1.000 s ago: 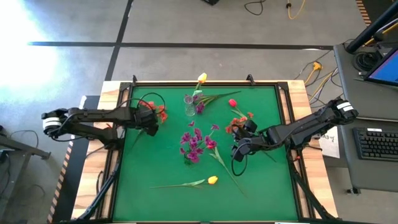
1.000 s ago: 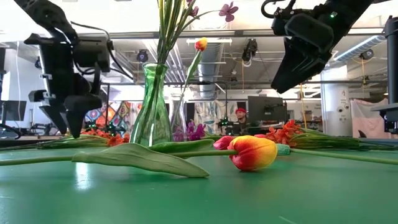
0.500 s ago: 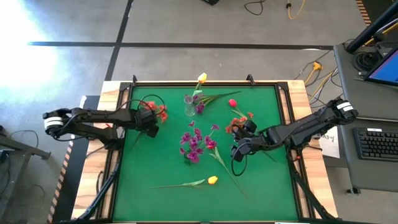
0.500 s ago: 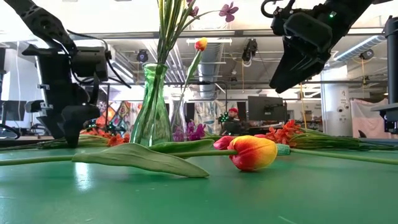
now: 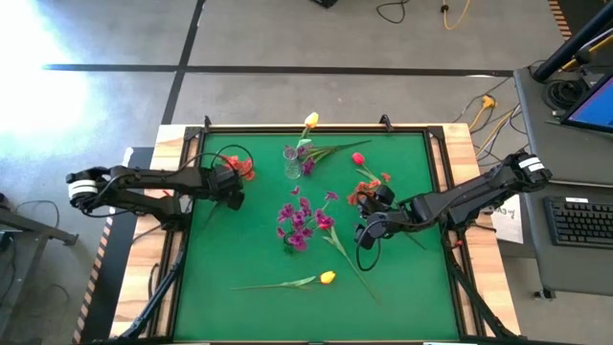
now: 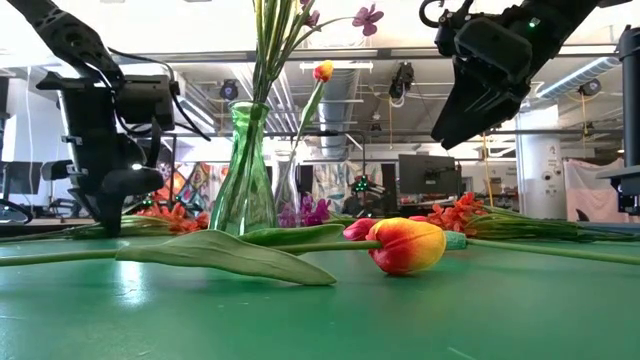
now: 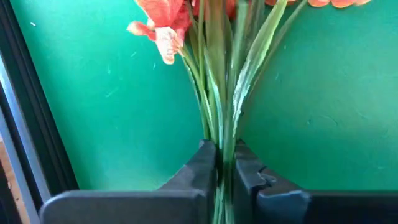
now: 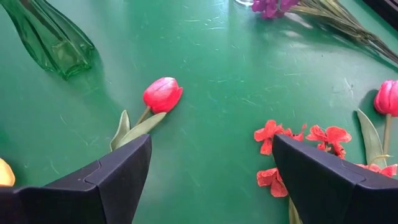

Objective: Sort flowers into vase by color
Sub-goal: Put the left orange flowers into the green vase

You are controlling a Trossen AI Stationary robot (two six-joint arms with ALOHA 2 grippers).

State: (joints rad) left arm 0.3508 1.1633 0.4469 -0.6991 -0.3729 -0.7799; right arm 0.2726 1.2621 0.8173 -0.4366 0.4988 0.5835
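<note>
An orange-red spray [image 5: 239,168] lies on the green mat at the left, and my left gripper [image 5: 233,197] is shut on its green stems. My right gripper [image 5: 364,236] hangs open above the mat at the right. A pink-red tulip [image 8: 163,93] lies on the mat beyond its fingers. The small clear vase [image 5: 290,163] stands at the far middle with a yellow tulip [image 5: 311,120] leaning out of it. Purple sprays [image 5: 299,222] stand in a green glass vase [image 6: 243,170]. Another yellow tulip [image 5: 328,277] lies near the front. My left gripper pinches the bundle of thin green stems and leaves [image 7: 224,146] between its two fingers, a little below the orange-red blossoms [image 7: 163,25]. The fingers [image 7: 205,167] slant steeply down onto it from the table's left side. The spray lies on the mat.
Loose orange-red blossoms [image 8: 298,143] and another pink-red tulip [image 5: 358,158] lie on the mat by my right gripper. A purple spray [image 5: 307,166] lies beside the clear vase, its stems pointing right. A raised dark frame [image 5: 192,153] runs round the mat.
My left gripper has sunk a little onto the orange-red spray's stems and shut on them. My right arm has kept still.
</note>
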